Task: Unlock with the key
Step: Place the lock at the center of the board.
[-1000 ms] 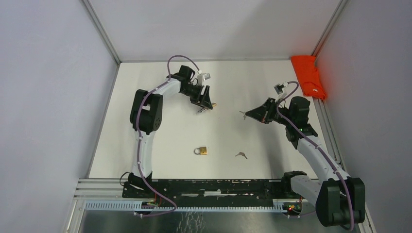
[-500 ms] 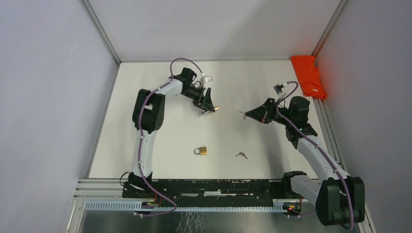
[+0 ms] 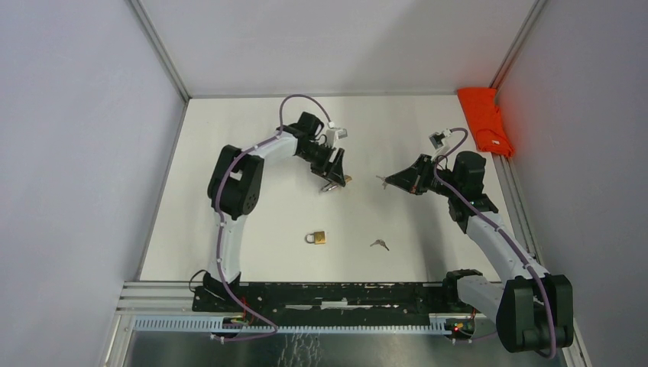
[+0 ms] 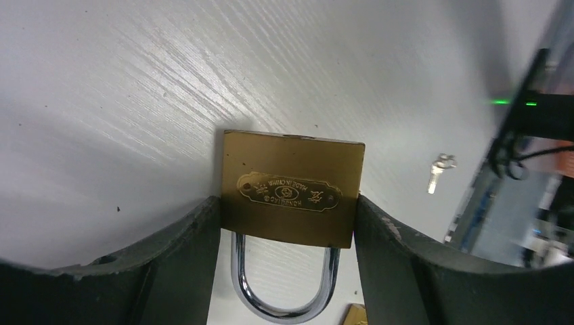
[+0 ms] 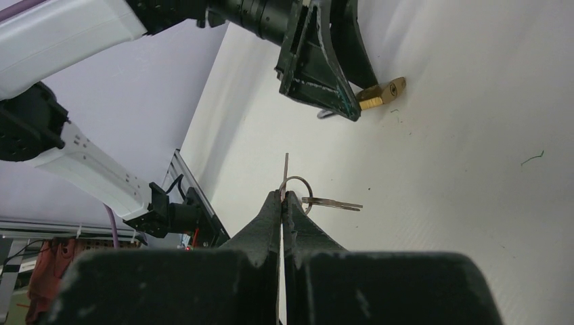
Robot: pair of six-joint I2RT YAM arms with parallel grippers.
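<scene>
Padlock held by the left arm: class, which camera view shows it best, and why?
The left wrist view: the padlock sits large between the fingers, engraving and shackle visible. The top view shows a tiny brass speck; the right wrist view, only a brass end.

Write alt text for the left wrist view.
A rectangular brass padlock with a silver shackle is clamped by its sides between the two black fingers of the left gripper, shackle toward the camera. Behind it is a white wood-grain table, with a small silver key off to the right.
</scene>
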